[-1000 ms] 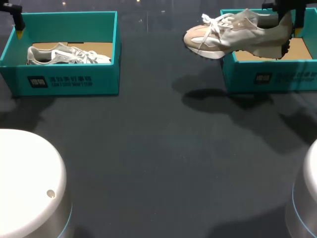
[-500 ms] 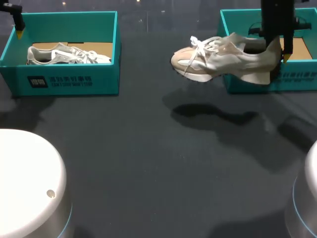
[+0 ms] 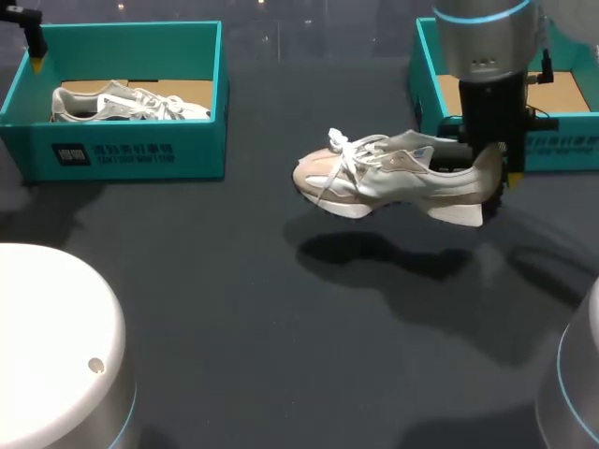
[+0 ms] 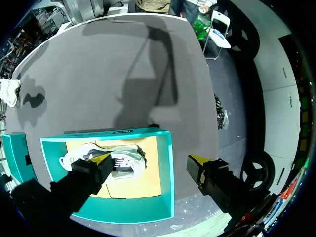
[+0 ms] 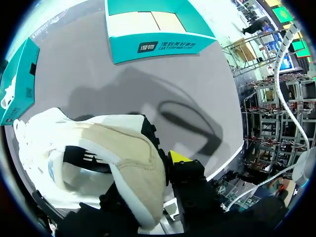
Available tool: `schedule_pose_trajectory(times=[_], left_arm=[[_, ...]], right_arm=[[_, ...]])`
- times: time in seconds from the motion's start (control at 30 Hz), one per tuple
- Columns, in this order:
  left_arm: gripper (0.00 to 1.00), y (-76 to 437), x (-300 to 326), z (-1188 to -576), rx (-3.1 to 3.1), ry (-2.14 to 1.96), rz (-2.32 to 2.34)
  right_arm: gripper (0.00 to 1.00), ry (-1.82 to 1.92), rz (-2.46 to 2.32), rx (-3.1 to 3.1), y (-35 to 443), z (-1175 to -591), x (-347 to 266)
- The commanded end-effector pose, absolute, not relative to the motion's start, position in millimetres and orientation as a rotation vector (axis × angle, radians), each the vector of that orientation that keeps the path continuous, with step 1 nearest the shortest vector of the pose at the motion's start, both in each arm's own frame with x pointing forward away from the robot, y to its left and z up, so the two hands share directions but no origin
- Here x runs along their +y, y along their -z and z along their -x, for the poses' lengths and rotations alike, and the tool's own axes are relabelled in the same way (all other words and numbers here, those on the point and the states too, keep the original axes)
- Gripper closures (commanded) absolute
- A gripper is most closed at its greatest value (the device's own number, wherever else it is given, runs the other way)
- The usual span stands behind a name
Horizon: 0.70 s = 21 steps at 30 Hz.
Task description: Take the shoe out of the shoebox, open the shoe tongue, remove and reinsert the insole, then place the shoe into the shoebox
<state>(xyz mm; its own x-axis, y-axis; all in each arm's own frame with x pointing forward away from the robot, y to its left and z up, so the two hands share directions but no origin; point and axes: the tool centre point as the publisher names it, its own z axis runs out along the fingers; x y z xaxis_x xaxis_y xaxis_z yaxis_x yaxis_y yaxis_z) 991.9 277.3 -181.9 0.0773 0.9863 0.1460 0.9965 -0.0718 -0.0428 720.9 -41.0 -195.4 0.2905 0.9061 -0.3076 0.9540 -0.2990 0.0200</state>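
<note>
right pincer (image 3: 497, 174) clamps shoe (image 3: 388, 176) heel, aloft over table (image 3: 281, 327) | left pincer (image 4: 148, 161) spread above shoebox (image 4: 168, 177)

The right gripper (image 5: 158, 170) is clamping the heel of a cream-and-white shoe (image 5: 94, 148), one yellow-tipped finger (image 5: 180, 158) pressing outside the heel. The shoe is casting a shadow on the grey table (image 5: 197, 84). Ahead, a teal shoebox (image 5: 158, 34) is showing its cardboard floor; a second teal box (image 5: 17, 79) is sitting past the toe.
</note>
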Motion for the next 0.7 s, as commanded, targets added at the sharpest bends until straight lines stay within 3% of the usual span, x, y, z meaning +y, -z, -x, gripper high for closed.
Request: schedule_pose_trajectory(times=[0.03, 0.7], left_arm=[[0.00, 182, 278, -990, -2.045, 0.122, 2.207], [0.00, 182, 278, -990, -2.045, 0.122, 2.207]], right_arm=[[1.00, 0.350, -2.359, 1.728, 194, -722, -43], [1.00, 0.349, -2.217, 1.827, 249, -659, 44]])
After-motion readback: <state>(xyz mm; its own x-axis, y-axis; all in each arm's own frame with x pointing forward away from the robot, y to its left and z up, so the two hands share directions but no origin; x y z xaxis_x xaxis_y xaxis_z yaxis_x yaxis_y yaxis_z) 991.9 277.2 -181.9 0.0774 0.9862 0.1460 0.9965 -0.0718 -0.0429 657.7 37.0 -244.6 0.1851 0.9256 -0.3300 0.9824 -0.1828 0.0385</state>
